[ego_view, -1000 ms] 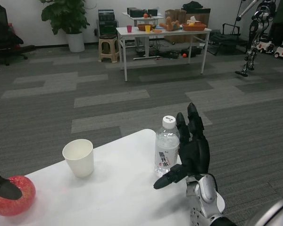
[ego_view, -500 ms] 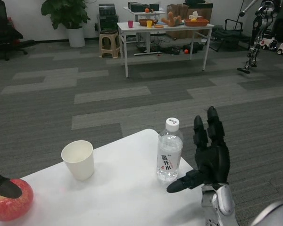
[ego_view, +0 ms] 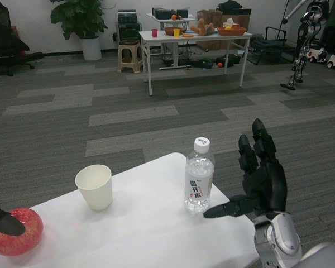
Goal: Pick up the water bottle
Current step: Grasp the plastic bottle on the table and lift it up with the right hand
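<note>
On the desk (ego_view: pixel 151 234) stand three things, one of each kind: one water bottle (ego_view: pixel 199 176) near the far edge, one white paper cup (ego_view: pixel 94 186) toward the left edge, and one red apple (ego_view: pixel 19 231) at the near left corner. Two black hands show: one right hand (ego_view: pixel 259 181), and one left hand (ego_view: pixel 3 222).
</note>
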